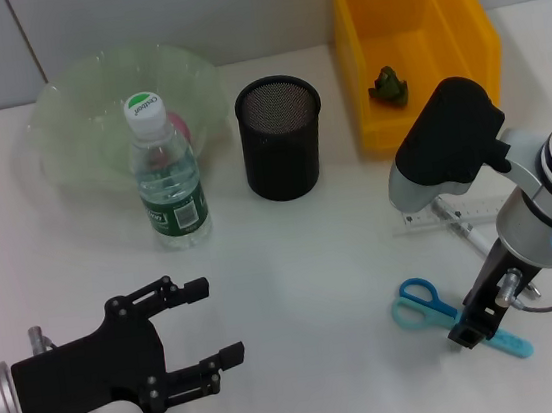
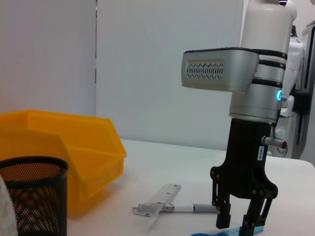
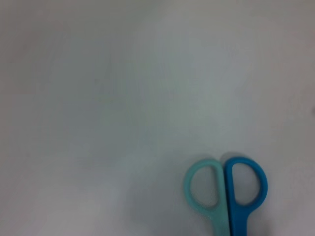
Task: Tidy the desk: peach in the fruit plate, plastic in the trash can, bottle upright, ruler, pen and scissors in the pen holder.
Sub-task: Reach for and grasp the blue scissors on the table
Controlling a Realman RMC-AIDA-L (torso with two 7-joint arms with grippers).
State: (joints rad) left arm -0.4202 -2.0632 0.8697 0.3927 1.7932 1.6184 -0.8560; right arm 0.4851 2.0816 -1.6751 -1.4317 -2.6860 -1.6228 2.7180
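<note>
Straddling the blue scissors (image 1: 440,312) at five o'clock on the desk, the right gripper (image 1: 475,328) stands narrowly parted; a shallow pinch risks them skidding. The left gripper (image 1: 215,322) idles wide; the pen holder (image 1: 282,136) waits beyond.

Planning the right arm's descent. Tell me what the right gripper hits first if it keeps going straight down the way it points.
Most likely the scissors: the right gripper points straight down with its fingers either side of them, just above the table. Whether the fingertips already touch is unclear.
</note>
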